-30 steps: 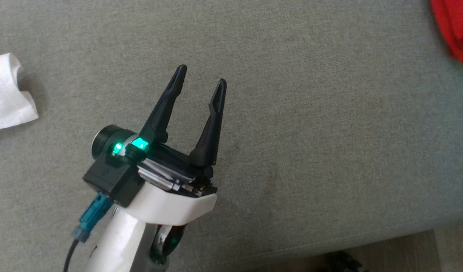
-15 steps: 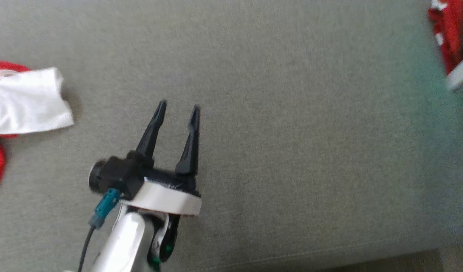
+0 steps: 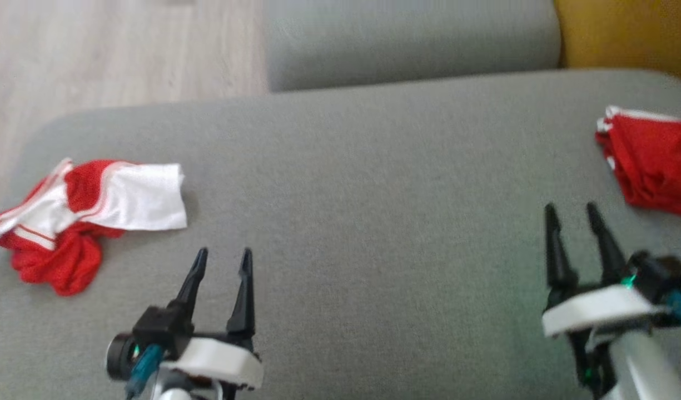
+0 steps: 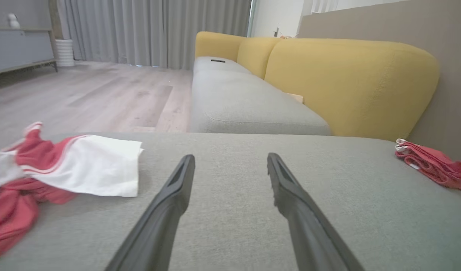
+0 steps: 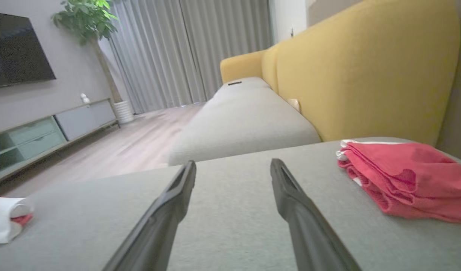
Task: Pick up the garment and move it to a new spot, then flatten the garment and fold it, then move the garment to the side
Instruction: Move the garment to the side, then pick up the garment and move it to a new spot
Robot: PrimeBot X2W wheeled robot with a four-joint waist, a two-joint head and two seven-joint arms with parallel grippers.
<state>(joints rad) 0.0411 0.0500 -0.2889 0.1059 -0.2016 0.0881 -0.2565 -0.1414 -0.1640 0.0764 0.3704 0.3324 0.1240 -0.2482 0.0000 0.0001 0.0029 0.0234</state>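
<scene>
A crumpled red and white garment (image 3: 79, 216) lies at the left end of the grey cushion (image 3: 373, 194); the left wrist view shows the garment (image 4: 64, 169) left of my fingers. My left gripper (image 3: 223, 258) hovers open over the cushion, just right of and nearer than that garment, holding nothing. A folded red garment (image 3: 651, 161) rests at the cushion's right edge, and the right wrist view has this folded garment (image 5: 399, 180) on its right. My right gripper (image 3: 571, 214) is open and empty, just left of the folded one.
Wooden floor (image 3: 95, 50) lies beyond the cushion's far left edge. A second grey seat (image 3: 407, 39) and a yellow backrest (image 3: 629, 33) stand behind. A TV cabinet (image 5: 34, 139) and curtains (image 4: 155, 30) are farther off.
The head camera has tilted up and back, bringing both garments, the right gripper and the floor into view. The left gripper sits lower in the picture, still open.
</scene>
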